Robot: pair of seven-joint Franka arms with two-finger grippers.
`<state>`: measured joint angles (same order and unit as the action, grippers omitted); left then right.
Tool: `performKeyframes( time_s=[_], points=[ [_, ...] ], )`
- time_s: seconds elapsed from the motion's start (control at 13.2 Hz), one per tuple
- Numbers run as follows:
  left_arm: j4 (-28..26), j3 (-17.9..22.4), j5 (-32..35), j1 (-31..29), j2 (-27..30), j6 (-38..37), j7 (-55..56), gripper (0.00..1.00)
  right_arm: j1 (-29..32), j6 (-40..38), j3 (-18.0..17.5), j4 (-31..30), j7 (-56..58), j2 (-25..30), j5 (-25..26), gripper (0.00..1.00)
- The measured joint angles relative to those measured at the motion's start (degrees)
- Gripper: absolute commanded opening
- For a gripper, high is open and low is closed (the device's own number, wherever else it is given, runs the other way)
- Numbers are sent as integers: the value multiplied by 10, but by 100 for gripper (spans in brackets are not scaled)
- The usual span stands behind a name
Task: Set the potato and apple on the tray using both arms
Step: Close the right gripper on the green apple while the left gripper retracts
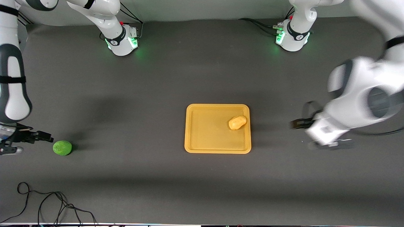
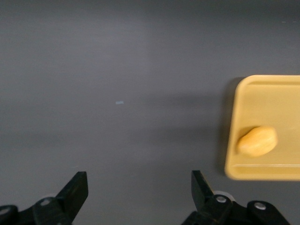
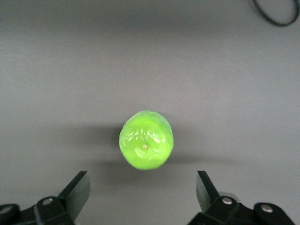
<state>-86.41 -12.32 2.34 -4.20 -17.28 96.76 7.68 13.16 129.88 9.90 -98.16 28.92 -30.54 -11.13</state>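
Observation:
The yellow-orange potato [image 1: 237, 122] lies on the yellow tray [image 1: 205, 138], in the corner toward the left arm's end of the table. My left gripper [image 1: 303, 134] hangs over bare table beside that end of the tray, open and empty. In the left wrist view the left gripper [image 2: 139, 187] frames bare table, with the potato [image 2: 257, 141] and the tray [image 2: 267, 98] off to one side. The green apple [image 1: 62, 148] sits on the table at the right arm's end. My right gripper [image 1: 36, 144] is open next to it, apart from the apple [image 3: 146, 139], with the right gripper [image 3: 143, 187] holding nothing.
A loose black cable [image 1: 47, 205] lies on the table near the front camera's edge at the right arm's end, and a loop of the cable [image 3: 276, 14] shows in the right wrist view. The arm bases [image 1: 123, 41] [image 1: 292, 37] stand along the table's farthest edge.

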Motion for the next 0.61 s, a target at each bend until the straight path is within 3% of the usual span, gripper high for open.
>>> performKeyframes(
  time_s=[0.23,0.61],
  points=[
    [9,1,-11,-76,24,-29,-87,99,-2,39,-3,0,4,-40,-19,100],
    [15,1,-6,-105,24,-29,-132,99,-4,70,-5,0,4,-71,-24,100]
  ],
)
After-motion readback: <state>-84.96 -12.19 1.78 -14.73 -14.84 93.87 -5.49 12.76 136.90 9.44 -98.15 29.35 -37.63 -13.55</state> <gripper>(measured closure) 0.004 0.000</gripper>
